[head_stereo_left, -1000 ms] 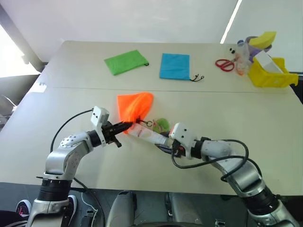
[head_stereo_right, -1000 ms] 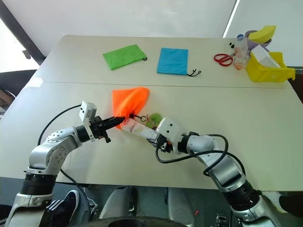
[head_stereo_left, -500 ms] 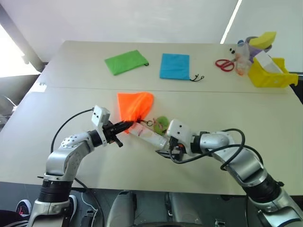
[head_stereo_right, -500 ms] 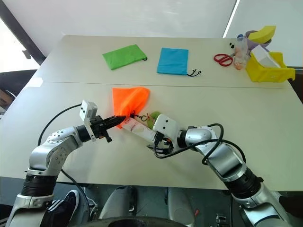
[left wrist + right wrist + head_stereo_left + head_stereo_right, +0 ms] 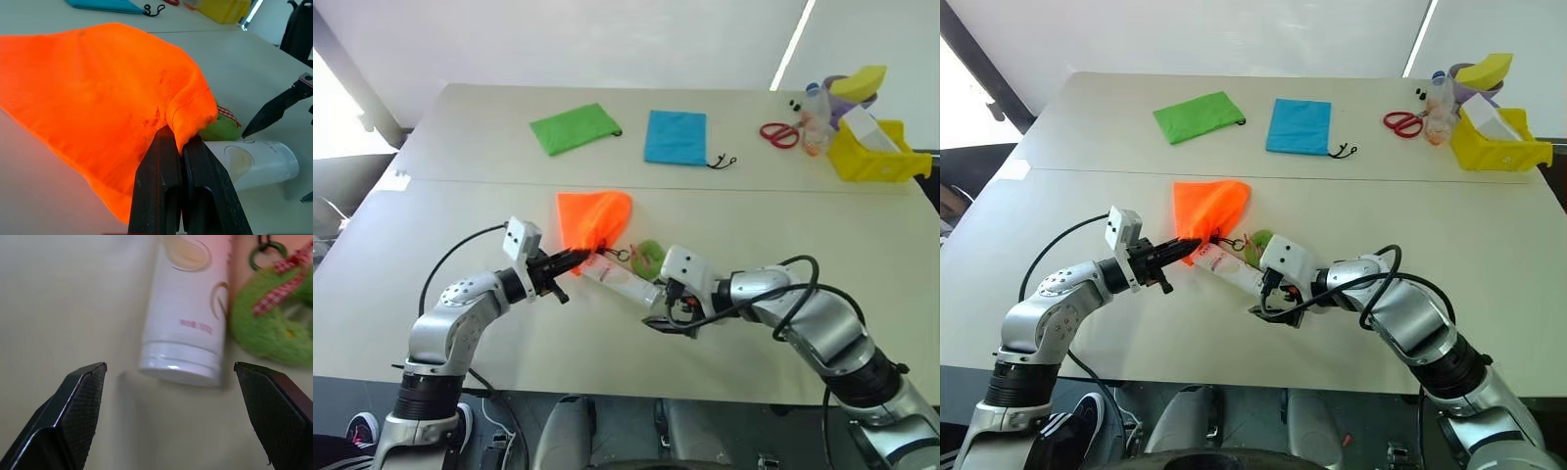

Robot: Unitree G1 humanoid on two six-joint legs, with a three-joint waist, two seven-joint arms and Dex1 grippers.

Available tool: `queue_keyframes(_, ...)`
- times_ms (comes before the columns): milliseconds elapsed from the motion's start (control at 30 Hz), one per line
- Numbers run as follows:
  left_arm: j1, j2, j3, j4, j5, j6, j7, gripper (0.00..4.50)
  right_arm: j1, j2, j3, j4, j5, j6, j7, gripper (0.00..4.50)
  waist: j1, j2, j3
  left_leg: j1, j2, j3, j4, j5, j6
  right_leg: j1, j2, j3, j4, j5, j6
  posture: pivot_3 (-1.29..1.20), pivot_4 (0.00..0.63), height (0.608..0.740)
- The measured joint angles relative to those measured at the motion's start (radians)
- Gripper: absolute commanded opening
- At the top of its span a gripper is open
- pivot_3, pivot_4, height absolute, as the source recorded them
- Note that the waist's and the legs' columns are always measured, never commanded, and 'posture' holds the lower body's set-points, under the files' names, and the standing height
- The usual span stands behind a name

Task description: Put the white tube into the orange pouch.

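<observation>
Left gripper [image 5: 180,147]: fingers pressed together, pinching a fold of the rim of the orange pouch [image 5: 592,222] at its near end, holding that edge just off the table [image 5: 489,186]. The pouch body fans out away from the pinch and lies on the table surface toward the far side. White tube [image 5: 619,281] lies on the table, slanting from the pouch mouth toward the right gripper; its far end sits at or just inside the pouch opening (cannot tell how far in), and its capped end points at the right gripper. In the left wrist view the tube [image 5: 254,164] rests just beside the pinched fabric. Right gripper [image 5: 168,396]: fingers spread wide, holding nothing; the tube's cap end [image 5: 183,362] lies between and ahead of the two fingertips, apart from both. Green pom-pom [image 5: 649,256] with a ring and a red checked ribbon lies just beside the tube, on the side toward the far edge of the table. Elsewhere on the table, well apart from the work area: green pouch [image 5: 574,128] and blue pouch [image 5: 675,136] side by side at the far side, red scissors [image 5: 778,134] further right, then a yellow bin [image 5: 873,157] at the far right corner.
</observation>
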Motion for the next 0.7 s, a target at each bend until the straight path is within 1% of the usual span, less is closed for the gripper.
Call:
queue_keyframes(133,0.013,-0.002,0.000,0.001,0.001,-0.005,0.000,0.00,0.000,0.068,0.001,0.012,0.007,0.026,-0.048,4.35,0.001,0.000,0.000,0.000,0.000,0.000,-0.001,0.000,0.000,0.000,0.000,0.000,0.000,0.000,0.000,0.00,0.150,0.740)
queue_keyframes(167,0.013,-0.002,0.000,0.001,0.001,-0.008,-0.001,0.00,0.001,0.076,0.004,0.017,0.006,0.026,-0.059,4.12,0.001,0.000,0.000,0.000,0.000,0.000,0.000,0.000,0.000,0.000,0.000,0.000,0.000,0.000,0.000,0.00,0.150,0.740)
queue_keyframes(200,0.014,-0.002,0.000,0.001,0.001,-0.013,-0.002,0.00,0.005,0.078,0.006,0.022,0.004,0.025,-0.069,3.83,0.002,0.000,0.000,0.000,0.000,0.000,0.000,0.000,0.000,0.000,0.000,0.000,0.000,0.000,0.000,0.00,0.150,0.740)
queue_keyframes(233,0.016,-0.001,0.000,0.002,0.002,-0.017,-0.004,0.00,0.007,0.079,0.007,0.025,-0.001,0.020,-0.079,3.44,0.003,0.000,0.000,0.000,0.000,0.000,0.000,0.000,0.000,0.000,-0.001,0.000,0.000,0.000,0.000,0.00,0.150,0.740)
queue_keyframes(300,0.023,-0.001,0.000,0.007,0.002,-0.027,-0.008,0.00,0.010,0.080,0.006,0.031,-0.006,0.014,-0.094,2.49,0.002,0.000,0.000,0.000,0.000,0.001,0.000,0.000,0.000,0.000,-0.001,0.000,-0.001,0.000,0.000,0.00,0.150,0.740)
queue_keyframes(333,0.025,-0.001,0.000,0.011,0.003,-0.030,-0.010,0.00,0.014,0.080,0.006,0.030,-0.005,0.010,-0.098,1.89,0.002,0.000,0.000,0.000,0.000,0.001,0.000,0.000,0.000,0.000,-0.001,0.000,-0.001,0.000,0.000,0.00,0.150,0.740)
queue_keyframes(367,0.027,0.000,0.000,0.015,0.003,-0.033,-0.012,0.00,0.017,0.080,0.006,0.030,-0.005,0.007,-0.100,1.78,0.002,0.000,0.000,0.000,0.000,0.000,0.000,0.000,0.000,0.000,-0.001,0.000,-0.001,0.000,0.000,0.00,0.150,0.740)
queue_keyframes(533,0.031,0.000,0.000,0.032,0.006,-0.056,-0.026,0.00,0.021,0.066,0.015,0.024,-0.005,-0.013,-0.104,1.79,0.003,0.000,0.000,0.000,0.000,0.000,0.000,0.000,0.000,0.000,-0.001,0.000,-0.001,0.000,0.000,0.00,0.150,0.740)
queue_keyframes(700,0.031,0.002,-0.001,0.034,0.011,-0.058,-0.028,0.00,0.044,0.079,0.008,0.007,0.017,-0.016,-0.101,1.79,0.002,0.000,0.000,0.000,0.000,0.000,-0.001,0.000,0.000,0.000,-0.001,0.000,-0.001,0.000,0.000,0.00,0.150,0.740)
